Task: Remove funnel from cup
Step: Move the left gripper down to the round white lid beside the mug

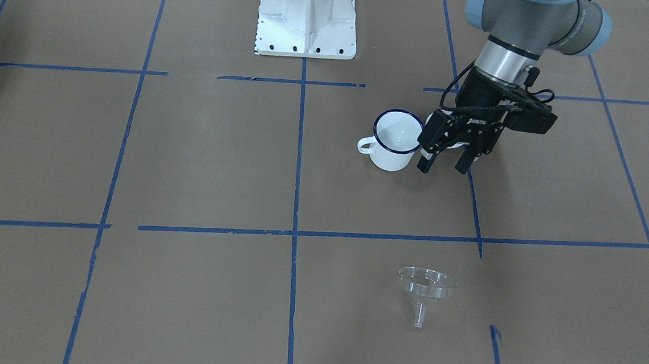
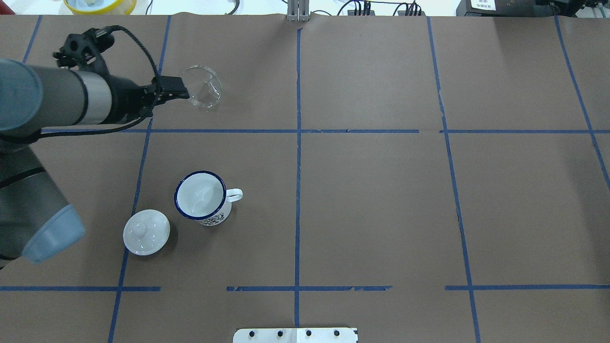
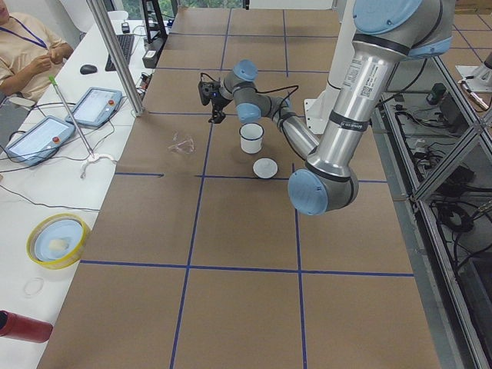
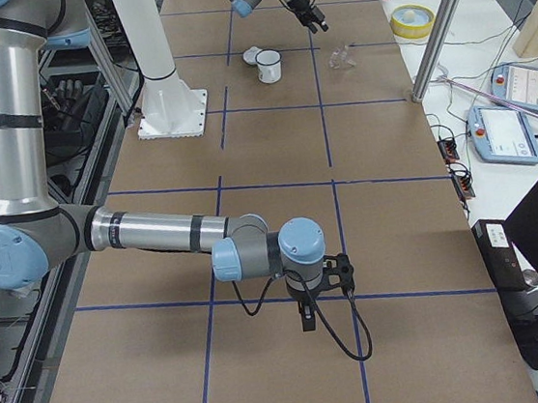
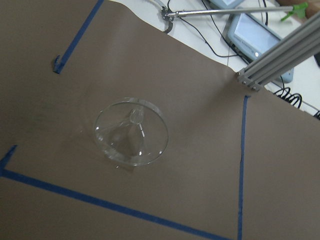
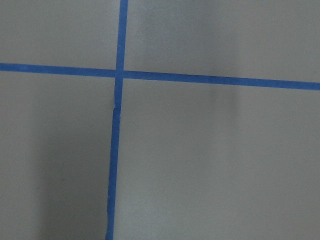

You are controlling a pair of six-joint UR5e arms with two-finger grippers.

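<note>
The clear funnel (image 1: 426, 286) lies tipped on the brown paper, apart from the cup; it also shows in the overhead view (image 2: 202, 86) and the left wrist view (image 5: 131, 131). The white cup (image 1: 392, 147) with a dark blue rim stands upright and empty (image 2: 202, 197). My left gripper (image 1: 443, 167) is open and empty, raised above the table beside the cup, between cup and funnel. My right gripper (image 4: 308, 321) hangs over the table far from both, seen only in the exterior right view; it is open.
A white knobbed lid (image 2: 146, 232) lies beside the cup. The robot's white base (image 1: 307, 21) stands at the table edge. A yellow bowl (image 2: 100, 5), an aluminium post (image 3: 115, 54) and tablets (image 3: 96, 108) are beyond the far edge, near an operator (image 3: 27, 46).
</note>
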